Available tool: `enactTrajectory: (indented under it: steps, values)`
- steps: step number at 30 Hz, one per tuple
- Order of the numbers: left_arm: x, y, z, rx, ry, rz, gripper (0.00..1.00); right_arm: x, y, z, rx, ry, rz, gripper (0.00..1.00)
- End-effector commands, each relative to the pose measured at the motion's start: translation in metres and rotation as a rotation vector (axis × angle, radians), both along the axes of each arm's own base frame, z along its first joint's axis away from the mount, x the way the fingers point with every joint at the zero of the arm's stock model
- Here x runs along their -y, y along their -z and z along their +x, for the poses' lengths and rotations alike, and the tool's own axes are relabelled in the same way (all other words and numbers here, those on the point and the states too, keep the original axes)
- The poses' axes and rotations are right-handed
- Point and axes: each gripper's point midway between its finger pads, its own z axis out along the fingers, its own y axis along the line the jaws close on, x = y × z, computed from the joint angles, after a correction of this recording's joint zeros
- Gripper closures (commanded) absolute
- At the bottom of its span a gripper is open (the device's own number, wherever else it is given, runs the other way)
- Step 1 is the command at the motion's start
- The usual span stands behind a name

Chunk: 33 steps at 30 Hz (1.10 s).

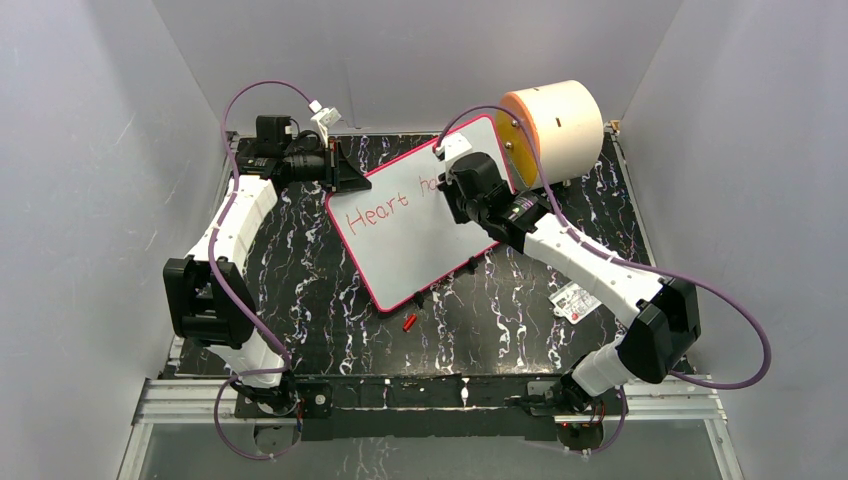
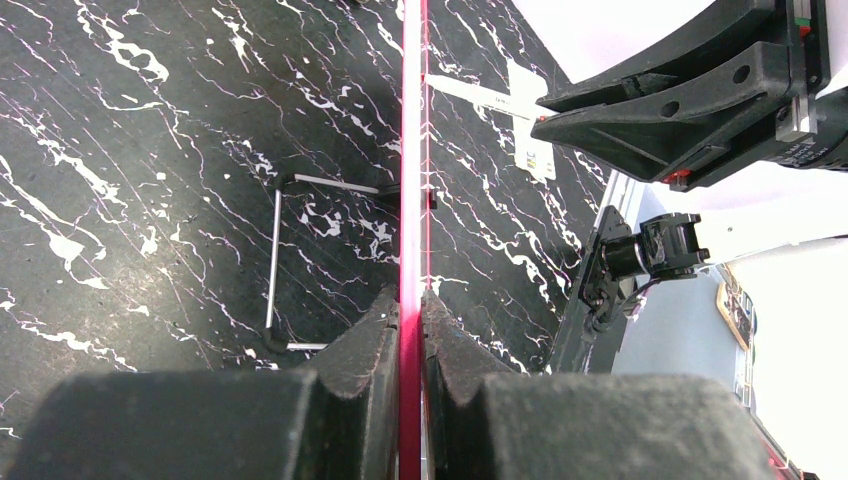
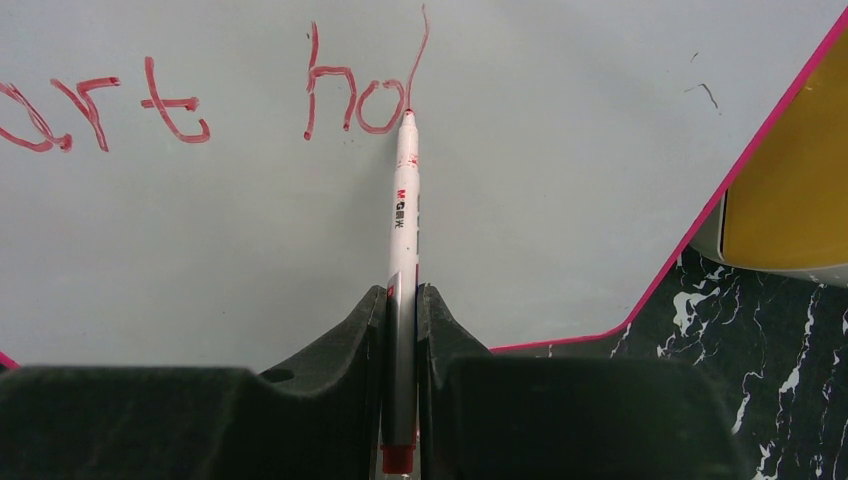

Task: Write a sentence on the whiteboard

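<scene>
Overhead, partly hidden: the sentence (image 1: 375, 213), thin red handwriting, "Heart" legible, second word cut off behind the right gripper (image 1: 455, 192). From the right wrist, only "art" and "hol" readable, earlier letters out of frame. One whiteboard (image 1: 420, 250), flat and white, rounded corners, thin pink-red rim, set aslant in the middle of the table (image 1: 500, 310), a black surface veined white like marble; amount of lean hard to judge. Far-left rim clenched by the left gripper (image 1: 345, 170), seen edge-on between two black fingers (image 2: 360, 350) from that wrist. Right jaws clamped around one slim white marker (image 3: 404, 220), red tip touching the last stroke. One cream cylinder (image 1: 560, 125) with an orange face, just to the right of the board's far right corner. One small red piece (image 1: 409, 322) near the board's near edge, too small to identify. One thin wire stand (image 2: 275, 265), half seen.
</scene>
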Motion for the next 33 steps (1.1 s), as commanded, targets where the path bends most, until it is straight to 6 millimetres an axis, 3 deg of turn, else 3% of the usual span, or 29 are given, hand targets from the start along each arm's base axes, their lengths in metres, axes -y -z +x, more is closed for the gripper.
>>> enactTrajectory:
  steps: [1,19,33]
  values:
    - [0.003,0.01,-0.017,-0.072,0.026,0.007,1.0,0.003,-0.012,-0.005,0.015,0.003,0.041,1.0]
    - [0.003,0.009,-0.018,-0.069,0.026,0.007,1.0,0.011,-0.021,-0.001,0.044,0.043,0.03,1.0]
    - [0.003,0.009,-0.018,-0.068,0.025,0.008,1.0,0.018,-0.05,0.008,0.126,0.063,0.045,1.0]
